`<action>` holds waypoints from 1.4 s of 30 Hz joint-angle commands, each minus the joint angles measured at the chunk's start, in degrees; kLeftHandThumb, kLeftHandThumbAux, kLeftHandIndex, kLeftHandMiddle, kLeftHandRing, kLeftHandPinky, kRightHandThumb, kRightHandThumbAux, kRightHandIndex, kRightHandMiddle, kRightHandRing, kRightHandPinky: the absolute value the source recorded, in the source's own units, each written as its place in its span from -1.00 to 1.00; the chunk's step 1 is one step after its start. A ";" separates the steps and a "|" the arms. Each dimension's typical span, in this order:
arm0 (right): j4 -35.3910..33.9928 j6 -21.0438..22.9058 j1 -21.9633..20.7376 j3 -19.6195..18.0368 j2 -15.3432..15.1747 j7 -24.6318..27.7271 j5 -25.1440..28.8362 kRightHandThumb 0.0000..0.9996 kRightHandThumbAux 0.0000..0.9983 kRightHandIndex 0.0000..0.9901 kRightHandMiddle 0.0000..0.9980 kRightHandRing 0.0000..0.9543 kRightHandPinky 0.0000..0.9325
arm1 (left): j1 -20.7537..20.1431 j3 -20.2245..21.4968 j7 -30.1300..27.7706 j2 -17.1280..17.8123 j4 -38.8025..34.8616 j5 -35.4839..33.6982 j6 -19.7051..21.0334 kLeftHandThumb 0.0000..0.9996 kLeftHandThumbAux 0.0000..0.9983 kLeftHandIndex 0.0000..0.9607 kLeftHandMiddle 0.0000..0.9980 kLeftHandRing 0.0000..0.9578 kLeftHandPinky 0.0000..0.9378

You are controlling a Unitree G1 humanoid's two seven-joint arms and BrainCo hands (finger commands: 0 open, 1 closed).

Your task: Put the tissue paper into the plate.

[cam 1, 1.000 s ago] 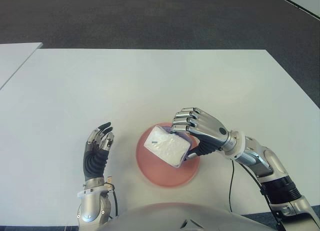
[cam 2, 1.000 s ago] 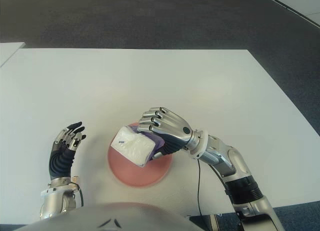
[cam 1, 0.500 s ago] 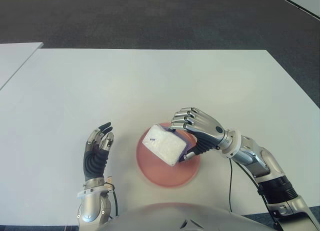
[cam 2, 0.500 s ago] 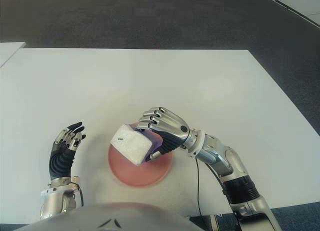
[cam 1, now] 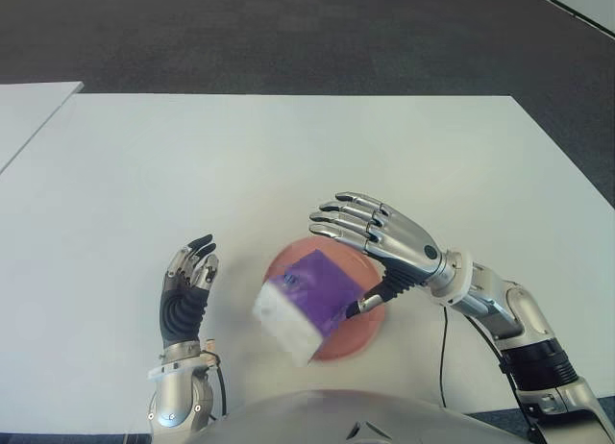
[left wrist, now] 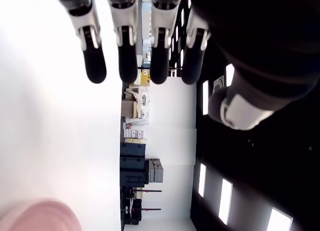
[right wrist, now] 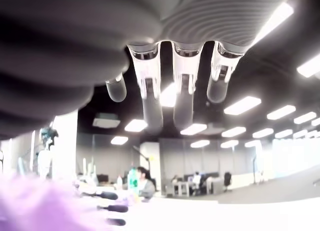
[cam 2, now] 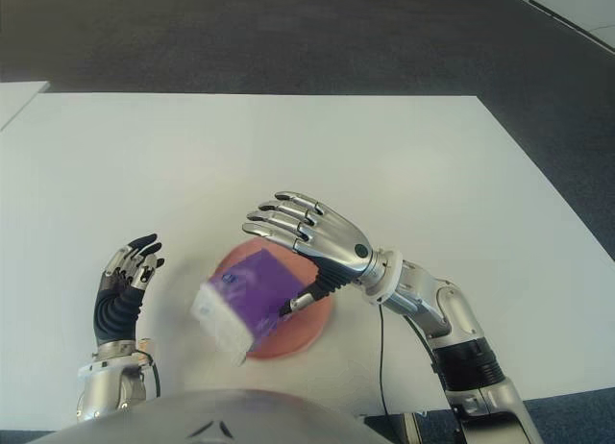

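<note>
The tissue pack [cam 1: 306, 304], purple on top with white sides, lies tilted across the near-left part of the pink plate [cam 1: 357, 333], one white end hanging over the plate's rim. My right hand [cam 1: 357, 231] hovers just above and behind it with fingers spread, holding nothing; its thumb tip is close to the pack's right edge. In the right wrist view the straight fingers [right wrist: 183, 91] show, with a purple blur of the pack [right wrist: 45, 208] at the lower corner. My left hand [cam 1: 187, 281] stands left of the plate, fingers relaxed and upright.
The white table [cam 1: 288, 165] spreads wide around the plate. A second white table [cam 1: 24, 112] adjoins at the far left. Dark carpet lies beyond the far edge. A black cable [cam 1: 444, 353] runs down from my right wrist near the front edge.
My right hand has opened and let go of the tissue pack. The pack has dropped and tipped over, purple face up, toward the plate's near-left rim. The left hand has not moved.
</note>
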 commanded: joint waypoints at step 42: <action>2.43 2.40 -1.05 1.44 -1.21 4.57 2.77 -0.68 -0.34 -1.00 -1.00 -1.00 -0.91 | 0.40 0.02 0.75 -1.18 0.52 0.38 -0.32 -0.40 0.22 -0.45 -0.54 -0.49 -0.40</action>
